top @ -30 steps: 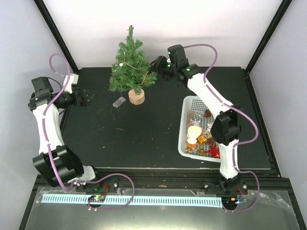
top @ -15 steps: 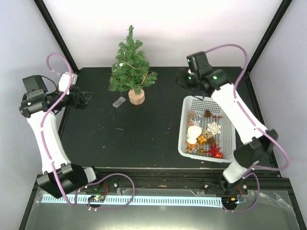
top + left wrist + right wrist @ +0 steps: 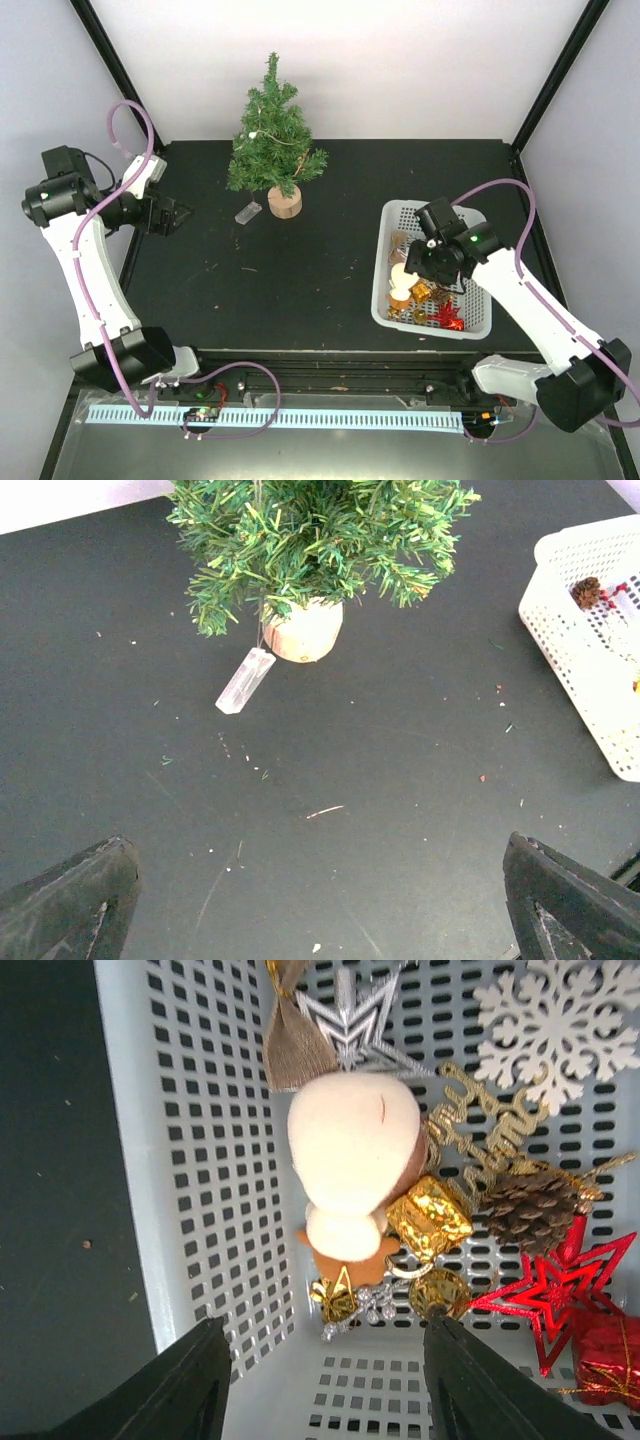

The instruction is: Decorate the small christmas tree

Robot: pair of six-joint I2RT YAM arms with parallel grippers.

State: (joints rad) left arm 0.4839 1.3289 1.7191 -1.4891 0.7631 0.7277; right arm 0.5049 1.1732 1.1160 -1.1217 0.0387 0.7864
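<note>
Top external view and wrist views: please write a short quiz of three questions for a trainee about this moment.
1. True or false: the right gripper hangs open above the white basket.
2. What lies beside the base of the small christmas tree? A) clear crystal pendant B) red star C) pinecone
3. Fill in: the snowflake in the basket is ___ in colour.
Key: 1 true; 2 A; 3 white.
</note>
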